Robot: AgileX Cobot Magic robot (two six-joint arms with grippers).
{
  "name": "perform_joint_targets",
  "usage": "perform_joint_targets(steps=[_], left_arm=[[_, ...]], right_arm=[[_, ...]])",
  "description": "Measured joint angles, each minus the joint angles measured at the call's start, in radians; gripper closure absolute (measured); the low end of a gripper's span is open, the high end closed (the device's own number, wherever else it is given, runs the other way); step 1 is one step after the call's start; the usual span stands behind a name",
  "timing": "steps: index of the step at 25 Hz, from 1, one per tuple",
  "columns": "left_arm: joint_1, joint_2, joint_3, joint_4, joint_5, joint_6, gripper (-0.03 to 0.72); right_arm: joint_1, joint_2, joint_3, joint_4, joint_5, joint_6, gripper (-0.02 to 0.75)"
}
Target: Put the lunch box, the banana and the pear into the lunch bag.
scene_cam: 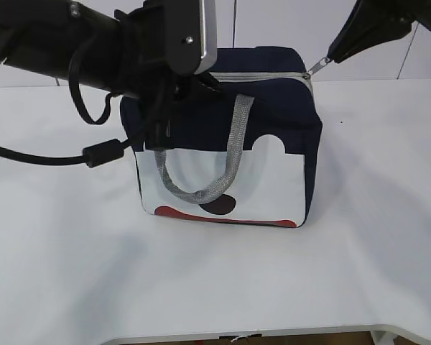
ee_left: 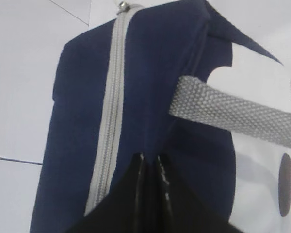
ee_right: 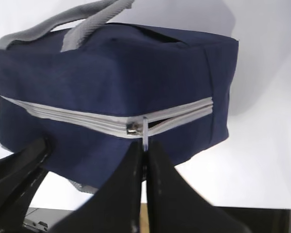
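Observation:
The navy lunch bag stands on the white table, white panel facing the exterior view, grey strap handle hanging down its front. My left gripper sits near the middle of the bag's top; in the left wrist view its jaws are pinched together on the navy fabric beside the grey zipper. My right gripper is at the bag's top right corner, shut on the metal zipper pull. Beyond the slider, the zipper gapes a little. The lunch box, banana and pear are out of view.
The white table spreads around the bag, with its front edge near the bottom of the exterior view. The left arm and its black cable hang over the left side of the table.

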Motion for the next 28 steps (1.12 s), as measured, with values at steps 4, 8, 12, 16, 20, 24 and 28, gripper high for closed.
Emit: perform_joint_targets(steps=[4,8,12,16,20,24,28], left_arm=[[0.0,0.002,0.0,0.0,-0.021,0.0,0.699],[0.0,0.002,0.0,0.0,-0.022,0.0,0.699],[0.0,0.002,0.0,0.001,-0.045,0.0,0.699],[0.0,0.002,0.019,-0.001,-0.084,0.0,0.699],[0.002,0.002,0.072,-0.014,-0.146,0.0,0.7],[0.002,0.002,0.123,-0.021,-0.219,0.0,0.701],[0.002,0.002,0.135,-0.027,-0.246,0.0,0.701]], right_arm=[[-0.002,0.0,0.019,0.019,0.0,0.063,0.72],[-0.002,0.007,0.019,0.035,-0.006,0.094,0.72],[-0.004,0.009,0.019,0.043,-0.006,0.098,0.72],[-0.004,0.009,0.019,0.034,-0.007,0.101,0.72],[-0.004,0.014,0.02,0.04,-0.007,0.103,0.72],[-0.014,0.025,0.026,0.052,-0.007,0.104,0.72],[-0.014,0.025,0.026,0.056,-0.008,0.106,0.72]])
